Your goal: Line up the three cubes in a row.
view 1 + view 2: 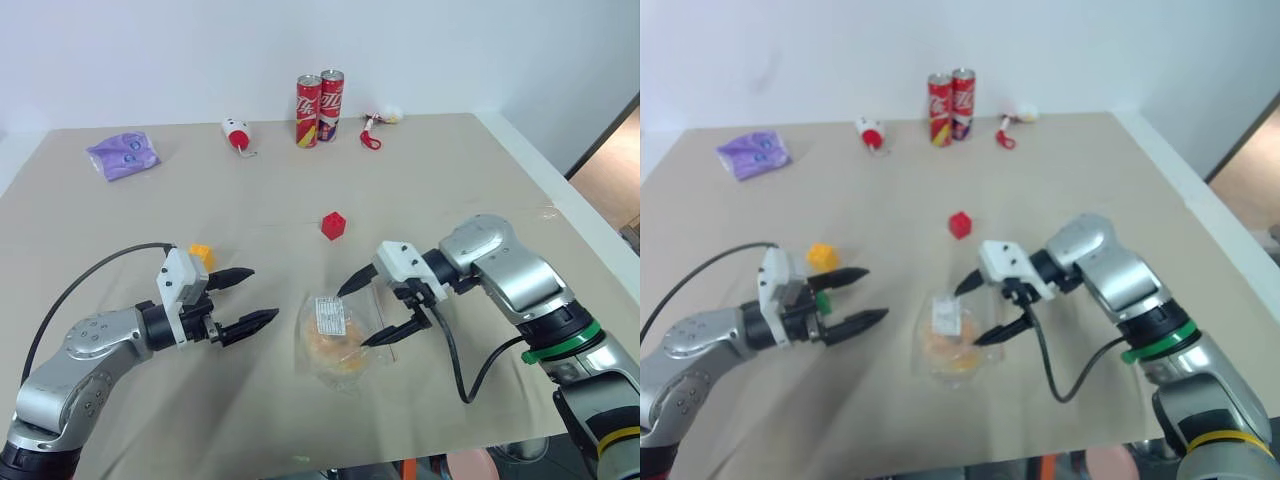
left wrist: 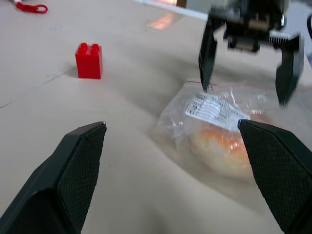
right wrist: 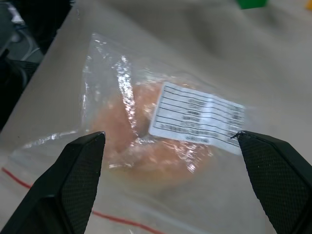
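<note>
Landmark: the clear plastic bag with a bun (image 1: 335, 335) and a white printed label, lying near the front middle of the tan table (image 1: 450, 180).

Left gripper (image 1: 245, 298): fingers spread wide, holding nothing, just left of the bag and pointing at it. Right gripper (image 1: 368, 312): fingers also spread wide, empty, tilted down over the bag's right edge; whether the lower fingertip touches the plastic cannot be told.

Red cube (image 1: 333, 225): behind the bag, well apart from it, studs up, fully visible. Yellow-orange cube (image 1: 201, 254): left of and behind the bag, partly hidden by the white housing of the left gripper in the left eye view, clearer in the right eye view. Green cube (image 1: 822, 300): only a sliver shows against the left gripper's body, left of the bag; a green corner is also cut off at the frame edge in the right wrist view.

Far behind the bag: two red soda cans (image 1: 319, 109) standing side by side, a purple packet (image 1: 124, 154), a small red-and-white item (image 1: 237, 133) and another red-and-white item (image 1: 376, 130), both too small to identify.
</note>
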{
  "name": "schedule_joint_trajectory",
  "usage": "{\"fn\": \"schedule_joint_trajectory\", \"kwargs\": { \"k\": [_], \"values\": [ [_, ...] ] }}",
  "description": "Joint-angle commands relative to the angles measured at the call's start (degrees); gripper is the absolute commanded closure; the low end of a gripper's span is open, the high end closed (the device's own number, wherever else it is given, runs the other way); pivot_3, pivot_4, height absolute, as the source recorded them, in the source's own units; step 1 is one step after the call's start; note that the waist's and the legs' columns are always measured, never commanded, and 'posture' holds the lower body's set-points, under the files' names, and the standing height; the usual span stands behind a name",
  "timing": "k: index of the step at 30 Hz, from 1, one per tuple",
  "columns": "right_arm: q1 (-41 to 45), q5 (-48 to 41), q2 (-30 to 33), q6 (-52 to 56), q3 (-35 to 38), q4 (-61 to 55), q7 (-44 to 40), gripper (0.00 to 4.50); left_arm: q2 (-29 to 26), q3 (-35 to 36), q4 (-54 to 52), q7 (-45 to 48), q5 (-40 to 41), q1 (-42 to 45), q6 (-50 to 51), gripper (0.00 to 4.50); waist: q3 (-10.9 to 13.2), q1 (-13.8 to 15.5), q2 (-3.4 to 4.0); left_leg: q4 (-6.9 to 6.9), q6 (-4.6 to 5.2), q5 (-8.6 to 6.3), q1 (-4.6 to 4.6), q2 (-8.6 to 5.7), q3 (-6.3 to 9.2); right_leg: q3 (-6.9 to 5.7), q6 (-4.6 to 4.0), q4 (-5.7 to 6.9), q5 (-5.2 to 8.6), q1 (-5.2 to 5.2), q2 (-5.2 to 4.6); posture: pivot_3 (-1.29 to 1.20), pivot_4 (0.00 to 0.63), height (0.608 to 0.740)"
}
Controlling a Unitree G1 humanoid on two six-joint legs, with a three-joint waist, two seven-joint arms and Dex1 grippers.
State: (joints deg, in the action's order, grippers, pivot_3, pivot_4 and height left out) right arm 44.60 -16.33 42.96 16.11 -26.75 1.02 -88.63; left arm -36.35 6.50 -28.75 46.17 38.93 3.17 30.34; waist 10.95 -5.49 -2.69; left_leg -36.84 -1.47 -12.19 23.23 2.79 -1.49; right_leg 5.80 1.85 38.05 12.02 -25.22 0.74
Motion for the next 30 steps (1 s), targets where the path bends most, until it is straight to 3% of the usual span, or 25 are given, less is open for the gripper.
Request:
{"fn": "schedule_joint_trajectory", "kwargs": {
  "k": [1,14,18,21,25,28,30],
  "values": [
    [2.05,2.17,-1.98,-1.75,-1.66,1.27,-3.64,0.03,0.33,1.13,-1.42,-0.79,0.99,0.51,-0.21,0.0,0.0,0.0,0.0,-0.02,0.01,0.01,-0.01,0.0,0.01,-0.01,0.0,0.04,0.0,0.0,0.01,0.0,0.15,0.74],
    [-2.23,18.75,-9.8,-13.69,-8.26,14.76,7.84,0.03,1.72,0.11,-0.45,-1.83,0.56,0.93,-0.34,0.0,-0.32,-0.11,-0.42,-0.05,0.02,0.02,-0.4,0.06,0.05,-0.03,-0.12,0.09,0.04,0.31,0.08,0.0,0.15,0.74],
    [-4.22,18.02,-10.31,-14.99,-7.18,15.75,6.98,1.16,2.0,-0.43,-0.25,-1.97,0.45,1.26,-0.29,0.0,-0.72,-0.31,-0.97,0.07,0.01,0.01,-1.6,0.05,0.07,-0.02,-0.41,0.07,0.21,1.32,0.08,0.0,0.15,0.74],
    [-5.38,17.49,-9.59,-14.69,-6.61,15.33,5.96,2.16,2.27,-1.18,0.11,-1.79,0.19,1.49,-0.39,0.0,-0.8,-0.4,-0.99,0.09,-0.1,-0.06,-2.39,-0.11,0.48,-0.03,-0.44,-0.08,0.23,1.74,0.06,0.0,0.15,0.74],
    [-6.29,17.69,-8.72,-14.02,-5.59,15.14,6.25,3.47,2.7,-2.32,0.85,-1.58,-0.12,1.99,-0.74,0.0,-1.05,-0.36,-0.67,0.17,-0.61,-0.37,-2.49,-0.41,1.76,-0.46,-0.5,-1.11,0.26,2.01,0.18,0.0,0.15,0.74],
    [-6.15,19.49,-8.27,-13.69,-4.94,16.45,8.04,4.38,3.29,-3.34,1.68,-1.22,-0.51,2.72,-0.98,0.0,-1.1,-0.35,-0.68,0.16,-0.61,-0.37,-2.5,-0.7,1.94,-0.56,-0.51,-1.16,0.27,2.16,-0.07,0.0,0.15,0.74],
    [-5.64,19.3,-7.88,-12.92,-4.48,17.29,7.62,4.47,3.65,-3.9,2.17,-0.97,-0.81,3.2,-1.14,0.0,-1.15,-0.34,-0.72,0.16,-0.61,-0.36,-2.55,-0.82,1.9,-0.37,-0.51,-1.16,0.27,2.01,-0.07,0.0,0.15,0.74]
  ]
}}
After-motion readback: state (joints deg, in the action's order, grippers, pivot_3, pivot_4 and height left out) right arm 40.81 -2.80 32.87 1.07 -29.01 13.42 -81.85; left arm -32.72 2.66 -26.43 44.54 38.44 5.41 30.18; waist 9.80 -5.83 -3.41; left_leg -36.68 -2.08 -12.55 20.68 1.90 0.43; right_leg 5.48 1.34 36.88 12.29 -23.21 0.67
